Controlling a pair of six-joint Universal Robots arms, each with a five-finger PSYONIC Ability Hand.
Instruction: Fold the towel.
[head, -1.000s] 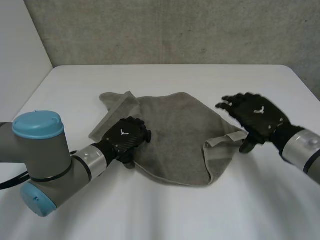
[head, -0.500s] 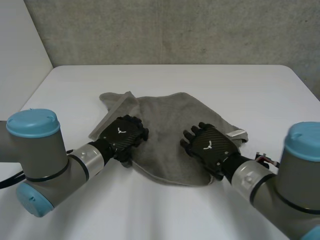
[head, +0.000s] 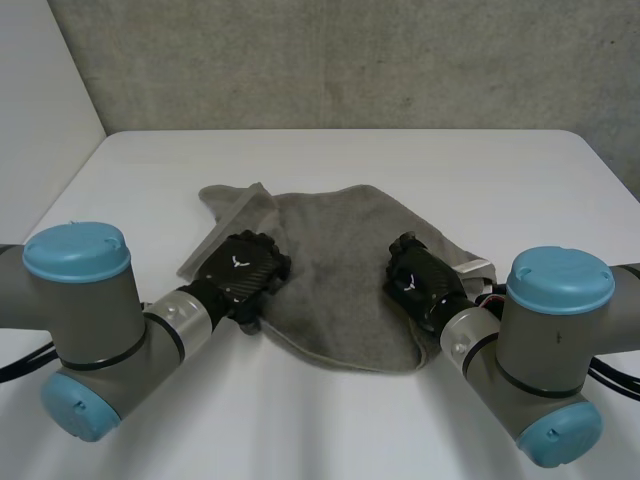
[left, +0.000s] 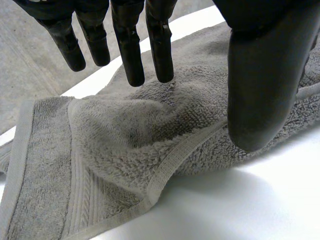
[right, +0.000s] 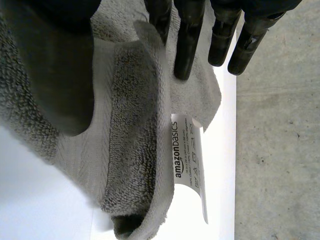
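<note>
Right hand (head: 420, 282) swung onto right edge of gray towel (head: 335, 250); left hand (head: 245, 272) sat at left edge; both fingers (right: 187, 35) wide, nothing pinched yet.

Label (right: 190, 160), white, at the towel (right: 131, 150) edge: brand "amazonbasics" printed in black along its length, read in the right wrist view. Several lines of smaller print beside the brand, same label: too small to read.

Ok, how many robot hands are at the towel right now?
2. The left hand is at the towel's left edge; the right hand is at its right edge, beside the white label.
</note>
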